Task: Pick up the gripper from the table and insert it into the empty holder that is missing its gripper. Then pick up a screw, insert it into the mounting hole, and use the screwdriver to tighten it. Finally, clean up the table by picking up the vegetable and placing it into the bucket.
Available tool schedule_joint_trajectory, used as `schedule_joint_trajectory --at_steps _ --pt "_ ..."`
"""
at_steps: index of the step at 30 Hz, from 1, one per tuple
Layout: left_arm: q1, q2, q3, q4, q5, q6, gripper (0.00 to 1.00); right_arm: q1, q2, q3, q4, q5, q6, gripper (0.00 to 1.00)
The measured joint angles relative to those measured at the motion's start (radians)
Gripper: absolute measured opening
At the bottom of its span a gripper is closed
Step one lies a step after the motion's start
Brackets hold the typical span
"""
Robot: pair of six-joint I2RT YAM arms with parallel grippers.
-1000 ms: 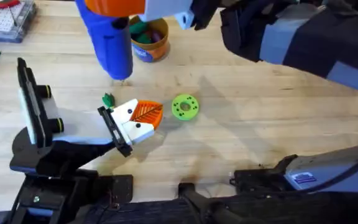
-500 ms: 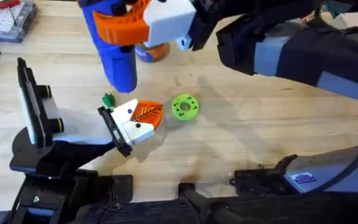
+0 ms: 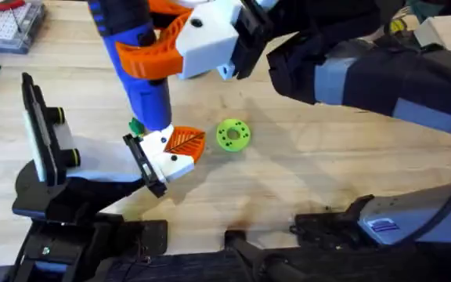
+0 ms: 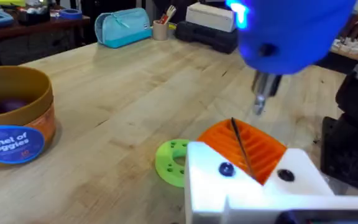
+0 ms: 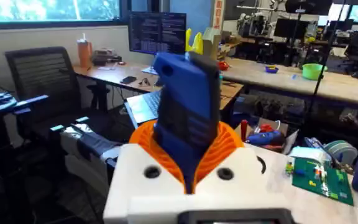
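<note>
A lab: monitor (image 5: 157, 34), office chair (image 5: 39, 81), toy-brick baseplate (image 5: 316, 177) (on long workbenches).

Pale wooden table (image 3: 304, 172), lime-green disc (image 3: 232, 134), bucket (image 4: 14, 124), vegetable (image 3: 136, 125)

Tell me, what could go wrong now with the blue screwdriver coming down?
The right gripper holds the screwdriver just above the white and orange gripper seated in the holder. Its tip might miss the screw hole and skid across the orange ribs. The vegetable lies right beside the tip, so it could get bumped away.
</note>
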Motion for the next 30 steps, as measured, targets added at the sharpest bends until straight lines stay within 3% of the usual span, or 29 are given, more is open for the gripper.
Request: schedule_joint_trajectory --at_steps 30 --pt "0.0 0.0 0.0 0.0 0.0 0.0 0.004 0.007 0.0 -0.062 -0.025 0.002 -0.103 0.026"
